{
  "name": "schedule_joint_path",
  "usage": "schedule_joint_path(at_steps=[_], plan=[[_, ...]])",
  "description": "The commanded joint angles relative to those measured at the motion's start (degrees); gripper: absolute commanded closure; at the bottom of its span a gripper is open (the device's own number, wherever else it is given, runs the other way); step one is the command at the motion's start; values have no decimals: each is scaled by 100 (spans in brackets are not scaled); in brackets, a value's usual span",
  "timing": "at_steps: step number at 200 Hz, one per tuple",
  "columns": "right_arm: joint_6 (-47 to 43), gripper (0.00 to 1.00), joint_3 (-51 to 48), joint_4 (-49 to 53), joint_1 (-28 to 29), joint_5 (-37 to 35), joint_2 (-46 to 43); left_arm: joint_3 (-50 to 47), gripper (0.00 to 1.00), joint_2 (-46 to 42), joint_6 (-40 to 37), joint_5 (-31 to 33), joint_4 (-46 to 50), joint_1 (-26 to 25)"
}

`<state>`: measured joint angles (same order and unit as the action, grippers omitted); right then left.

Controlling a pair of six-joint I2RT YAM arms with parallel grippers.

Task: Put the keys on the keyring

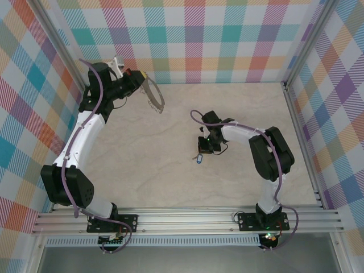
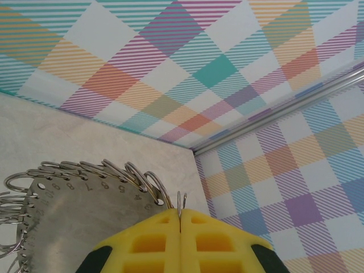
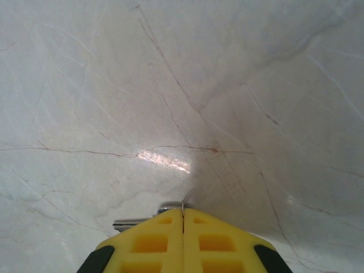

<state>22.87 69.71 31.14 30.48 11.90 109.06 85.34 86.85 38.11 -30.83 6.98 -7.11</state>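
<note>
Gripping the keyring (image 2: 136,173) between tips pressed together, the left end effector (image 2: 181,211) is holding it just ahead of itself. The right end effector (image 3: 182,211) is apparently pinching the key (image 3: 132,223) under its closed tips against the counter (image 3: 170,85). Threading is not yet begun.

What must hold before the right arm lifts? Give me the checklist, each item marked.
1. Right gripper shut: ok.
2. Key in its grip: silver blade juts beside the tips; firmness cannot tell.
3. Left gripper shut on the keyring: ok, a wire loop sits in the seam.
4. Key and keyring apart: ok, ring back left, key near the middle.
5. Ring opening facing the key: cannot tell.
</note>
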Motion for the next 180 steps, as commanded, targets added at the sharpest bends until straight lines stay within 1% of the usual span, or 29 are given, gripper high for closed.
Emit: schedule_joint_path(at_steps=[1, 31, 44, 61, 91, 116, 133, 160, 180], plan=[[-123, 100, 93, 172, 2, 35, 9, 227, 100, 8, -19, -72, -276, -62], [-322, 100, 241, 377, -71, -74, -365, 330, 100, 41, -70, -175, -273, -79], [-403, 100, 329, 458, -174, -50, -705, 422, 100, 57, -142, -204, -242, -119], [-481, 100, 325, 377, -362, 186, -1284, 605, 100, 90, -335, -218, -97, -221], [-658, 100, 324, 147, -710, 803, -2218, 873, 100, 139, -673, -223, 80, -484], [-578, 100, 315, -179, -973, 1294, -2815, 931, 100, 108, -964, -141, 14, -747], [-461, 100, 315, -445, -1142, 1670, -3114, 998, 100, 87, -1148, -77, 20, -923], [-214, 100, 313, -983, -1413, 2410, -3519, 1191, 100, 109, -1358, -142, 87, -1141], [-2, 100, 350, -1329, -1582, 2884, -3748, 1391, 100, 113, -1700, -223, 315, -1328]])
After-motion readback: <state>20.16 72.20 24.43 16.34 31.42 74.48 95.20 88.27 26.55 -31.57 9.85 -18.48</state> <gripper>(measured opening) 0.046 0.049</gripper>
